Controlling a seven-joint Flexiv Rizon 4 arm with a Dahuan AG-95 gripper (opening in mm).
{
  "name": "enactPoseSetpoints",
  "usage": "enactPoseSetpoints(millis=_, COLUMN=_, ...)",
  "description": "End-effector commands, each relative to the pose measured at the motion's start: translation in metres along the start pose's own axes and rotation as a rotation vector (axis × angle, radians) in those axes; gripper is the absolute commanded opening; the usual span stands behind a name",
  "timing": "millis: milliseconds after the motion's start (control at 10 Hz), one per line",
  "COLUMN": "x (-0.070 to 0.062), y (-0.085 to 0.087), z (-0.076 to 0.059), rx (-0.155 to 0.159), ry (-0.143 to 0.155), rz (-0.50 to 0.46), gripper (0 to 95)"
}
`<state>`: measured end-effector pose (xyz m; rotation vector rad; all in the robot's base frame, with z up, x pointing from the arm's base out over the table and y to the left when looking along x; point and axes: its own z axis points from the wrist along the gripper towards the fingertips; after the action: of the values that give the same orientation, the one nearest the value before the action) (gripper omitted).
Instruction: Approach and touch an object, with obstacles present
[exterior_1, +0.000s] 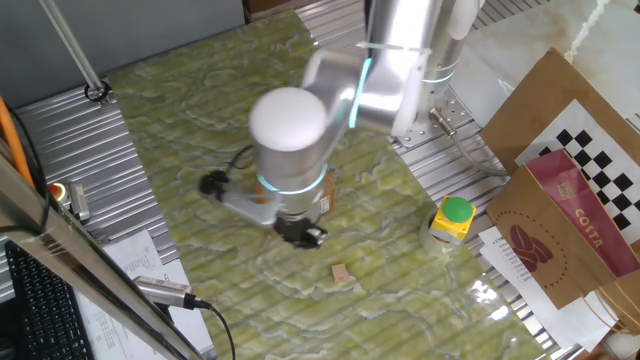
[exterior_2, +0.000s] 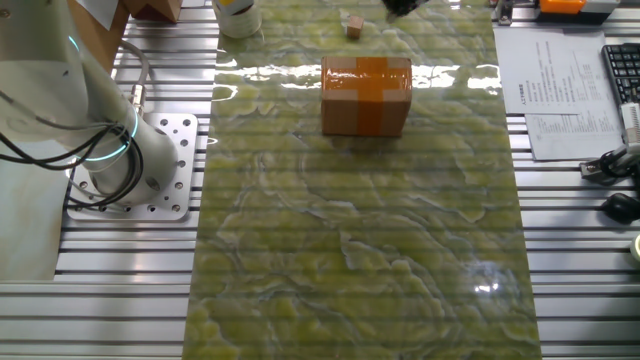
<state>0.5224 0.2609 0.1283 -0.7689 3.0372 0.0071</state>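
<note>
A small tan wooden cube (exterior_1: 341, 272) lies on the green marbled mat (exterior_1: 200, 130); it also shows in the other fixed view (exterior_2: 354, 27) near the far edge. A cardboard box with orange tape (exterior_2: 366, 95) stands on the mat (exterior_2: 360, 250), and in the one fixed view only a sliver of it (exterior_1: 327, 200) shows behind the arm. My gripper (exterior_1: 303, 235) hangs well above the mat, just beside the box and a short way from the cube, touching neither. In the other fixed view only its dark tip (exterior_2: 405, 6) shows at the top edge. Its jaws are too dark to read.
A yellow box with a green button (exterior_1: 453, 218) sits at the mat's right edge. A brown paper bag (exterior_1: 570, 235) stands beyond it. The arm's base (exterior_2: 130, 165) is on the metal table right of the mat. Papers (exterior_2: 555, 90) and a keyboard (exterior_2: 622, 70) lie to the left.
</note>
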Motion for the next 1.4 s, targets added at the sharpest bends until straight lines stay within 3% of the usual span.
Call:
enactPoseSetpoints(millis=100, x=-0.023, y=-0.012, z=-0.007, rx=-0.012, ry=-0.009, rz=0.229, gripper=0.0)
enactPoseSetpoints(millis=300, x=-0.027, y=-0.02, z=-0.006, rx=-0.01, ry=-0.012, rz=0.266, gripper=0.0)
enactPoseSetpoints(millis=500, x=-0.028, y=-0.025, z=-0.009, rx=0.025, ry=-0.043, rz=0.264, gripper=0.0)
enactPoseSetpoints(millis=700, x=-0.027, y=-0.036, z=-0.008, rx=0.032, ry=-0.037, rz=0.256, gripper=0.0)
enactPoseSetpoints(millis=1100, x=-0.032, y=-0.049, z=-0.01, rx=0.021, ry=-0.027, rz=0.292, gripper=0.0)
enactPoseSetpoints(millis=1400, x=-0.033, y=-0.056, z=-0.011, rx=-0.019, ry=-0.015, rz=0.327, gripper=0.0)
